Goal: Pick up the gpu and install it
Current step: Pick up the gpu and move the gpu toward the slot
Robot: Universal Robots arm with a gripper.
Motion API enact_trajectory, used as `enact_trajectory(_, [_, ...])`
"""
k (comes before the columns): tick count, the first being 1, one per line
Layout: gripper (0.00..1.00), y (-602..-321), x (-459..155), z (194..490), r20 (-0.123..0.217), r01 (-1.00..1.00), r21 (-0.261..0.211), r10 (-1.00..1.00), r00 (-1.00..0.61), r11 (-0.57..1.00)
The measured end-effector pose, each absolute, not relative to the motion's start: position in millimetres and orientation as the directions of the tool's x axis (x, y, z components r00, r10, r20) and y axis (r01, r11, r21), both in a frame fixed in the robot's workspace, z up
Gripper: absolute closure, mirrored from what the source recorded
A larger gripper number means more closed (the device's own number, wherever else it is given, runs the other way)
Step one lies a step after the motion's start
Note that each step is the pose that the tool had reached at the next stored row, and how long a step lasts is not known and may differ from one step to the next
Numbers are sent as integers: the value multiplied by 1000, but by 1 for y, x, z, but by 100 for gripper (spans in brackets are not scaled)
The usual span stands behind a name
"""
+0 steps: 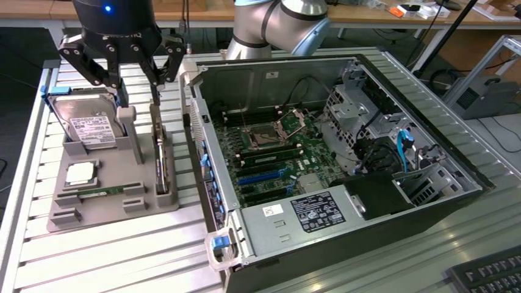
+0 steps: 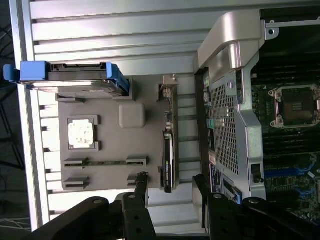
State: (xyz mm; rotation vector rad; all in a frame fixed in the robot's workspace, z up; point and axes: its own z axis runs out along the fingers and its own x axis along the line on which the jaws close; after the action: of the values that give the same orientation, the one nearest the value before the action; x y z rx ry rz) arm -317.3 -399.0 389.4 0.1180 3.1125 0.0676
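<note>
The gpu (image 1: 163, 160) is a thin dark card standing on its edge in the grey holder (image 1: 106, 212), beside the open computer case (image 1: 456, 201). My gripper (image 1: 140, 91) hangs above the holder's far end, open, with one finger on each side of the card's line. In the wrist view the gpu (image 2: 168, 150) runs edge-on toward the gap between my two black fingertips (image 2: 141, 181), and the gripper (image 2: 170, 184) holds nothing. The motherboard (image 1: 269, 160) lies bare in the case, with blue slots (image 1: 258, 177) near its front.
On the holder also sit a silver hard drive (image 1: 88, 127) in a blue frame, a square processor (image 1: 80, 174) and a green RAM stick (image 1: 102, 193). The case wall (image 2: 227, 100) rises close beside the card. A keyboard (image 1: 488, 276) lies at the near right.
</note>
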Motion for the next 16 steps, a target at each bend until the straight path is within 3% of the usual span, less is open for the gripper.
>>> enact_trajectory(16, [52,-399,-317,387,-24,75,44,76,-997,996])
